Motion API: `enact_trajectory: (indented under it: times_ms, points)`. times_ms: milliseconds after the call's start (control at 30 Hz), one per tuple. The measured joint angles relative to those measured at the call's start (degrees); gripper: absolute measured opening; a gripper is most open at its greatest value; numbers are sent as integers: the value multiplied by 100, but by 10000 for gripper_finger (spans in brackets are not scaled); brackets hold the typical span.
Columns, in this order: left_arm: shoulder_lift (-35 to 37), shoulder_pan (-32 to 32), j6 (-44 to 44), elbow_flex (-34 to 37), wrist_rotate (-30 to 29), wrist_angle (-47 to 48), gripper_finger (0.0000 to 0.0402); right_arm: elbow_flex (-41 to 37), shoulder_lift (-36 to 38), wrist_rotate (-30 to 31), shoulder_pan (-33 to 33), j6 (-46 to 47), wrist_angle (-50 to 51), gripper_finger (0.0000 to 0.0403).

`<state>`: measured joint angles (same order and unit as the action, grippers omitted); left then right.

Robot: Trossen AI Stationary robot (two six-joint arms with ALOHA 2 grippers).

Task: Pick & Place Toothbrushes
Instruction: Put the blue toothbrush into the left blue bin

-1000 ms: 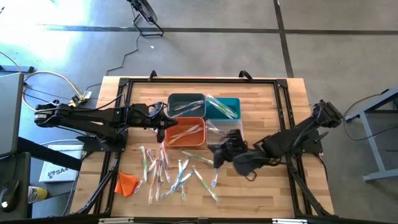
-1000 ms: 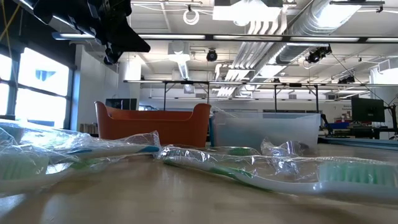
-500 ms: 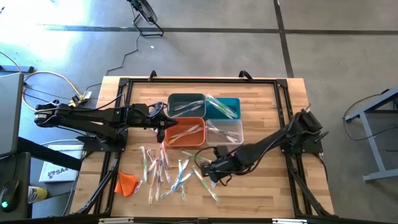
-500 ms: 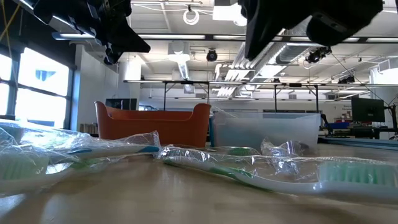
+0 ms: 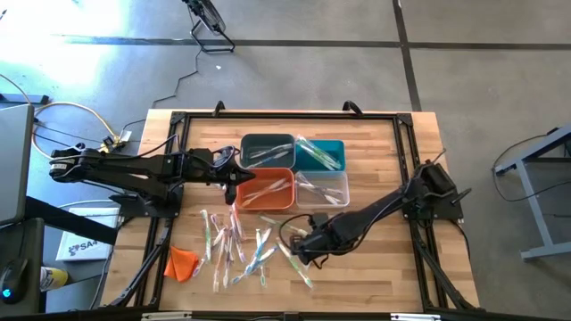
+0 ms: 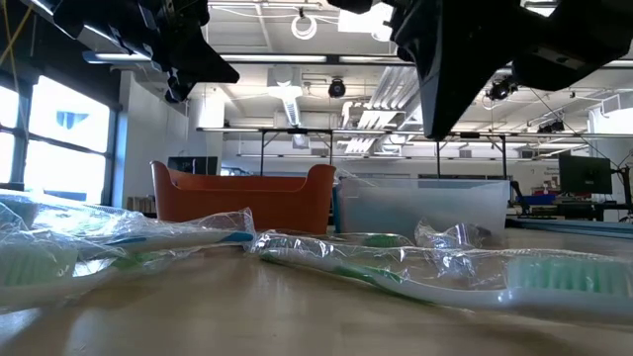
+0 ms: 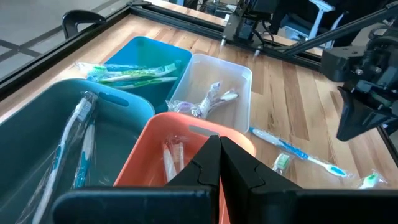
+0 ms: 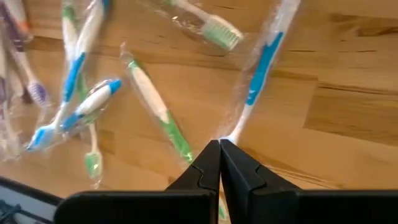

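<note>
progress: partly sorted | done: a few toothbrushes in bins (image 5: 294, 169) | left: loose toothbrushes (image 5: 241, 250) scattered on counter (image 5: 375, 143) | right gripper (image 5: 299, 245) jaws closed, empty, over the scatter | left gripper (image 5: 234, 175) closed, empty, beside orange bin (image 5: 266, 190)

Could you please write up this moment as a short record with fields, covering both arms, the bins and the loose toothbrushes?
left pincer: shut, empty, over the orange rectangular plastic bin
right pincer: shut, empty, low over the loose wrapped toothbrushes on the wooden slatted table
nearest to right pincer: wrapped white-and-blue toothbrush
dark grey plastic bin: holds wrapped toothbrushes
teal plastic bin: holds green-handled toothbrushes
clear plastic bin: wrapped toothbrushes visible
small orange cloth-like lump: left front of the table
</note>
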<state>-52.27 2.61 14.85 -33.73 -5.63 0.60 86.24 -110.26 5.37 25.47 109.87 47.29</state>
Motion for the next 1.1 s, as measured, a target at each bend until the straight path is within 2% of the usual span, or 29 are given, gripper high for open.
enact_trajectory:
  times_ms: [133,333,467,633,967,1100]
  points:
    - [0,0,0,1,0,2,0,0,-7,-88,0,-10,147,31]
    - [0,0,0,0,2,4,0,-1,-193,-68,0,-13,80,108]
    - [0,0,0,0,2,39,0,-4,-468,-131,0,6,-37,137]
    - [0,0,2,2,20,131,0,-2,-725,-297,0,10,-168,140]
    - [0,0,2,2,17,155,0,-2,-1022,-193,0,268,-256,131]
    - [0,0,2,1,14,177,0,24,-1167,-368,-1,288,-322,125]
